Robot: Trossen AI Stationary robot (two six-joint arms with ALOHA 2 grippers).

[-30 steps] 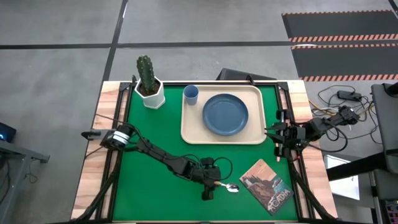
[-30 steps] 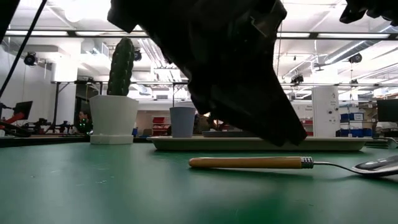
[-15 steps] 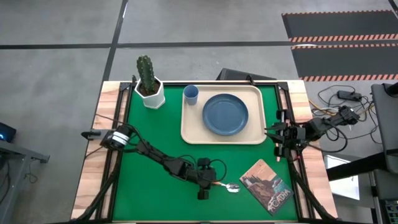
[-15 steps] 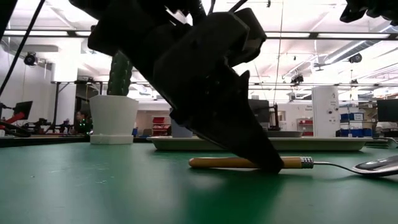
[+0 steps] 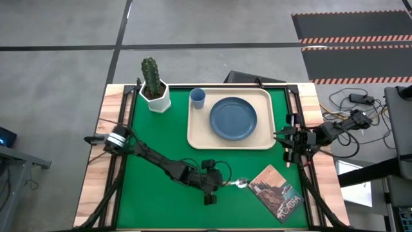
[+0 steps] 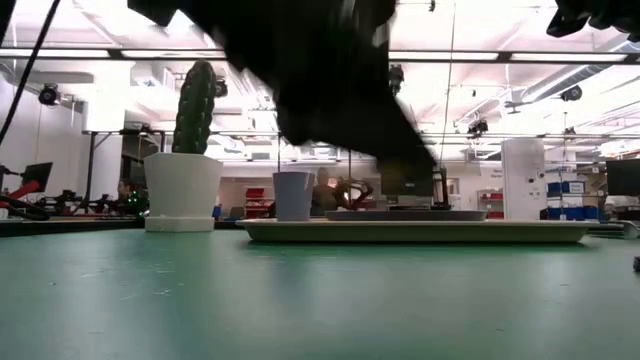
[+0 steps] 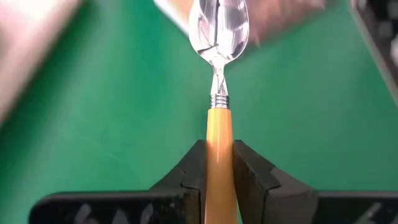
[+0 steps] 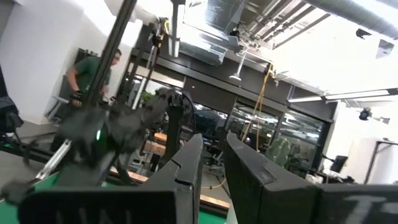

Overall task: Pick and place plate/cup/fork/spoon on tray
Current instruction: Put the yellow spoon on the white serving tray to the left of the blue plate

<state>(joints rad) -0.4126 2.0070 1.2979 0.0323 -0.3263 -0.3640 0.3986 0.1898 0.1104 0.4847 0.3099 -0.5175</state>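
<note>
The spoon [image 5: 238,183], with an orange handle and a silver bowl [image 7: 219,28], hangs above the green mat near the table's front, and my left gripper [image 5: 222,185] is shut on it. The cream tray [image 5: 257,143] lies at the back, carrying the dark-blue plate [image 5: 233,118] and the light-blue cup [image 5: 197,98]. The fork is mostly hidden beneath my right gripper. My right gripper [image 8: 212,155] waits by the table's right edge, its fingers close together with nothing between them. My left gripper pinches the spoon's orange handle [image 7: 219,134] between its two fingers [image 7: 193,171], which press on the handle's two sides. The fingers come from the table's left and lie along the handle. The bowl sticks out ahead of them toward the right, and the spoon is lifted clear of the mat.
A white pot with a cactus [image 5: 154,90] stands at the back left. A booklet [image 5: 277,192] lies at the front right, just beyond the spoon's bowl. Bare green mat [image 5: 154,206] spreads at the front left.
My left gripper has come down over the spoon's handle, shut on it and risen. The spoon lay flat on the mat a second ago. Now it is off the mat and gone from the low view.
</note>
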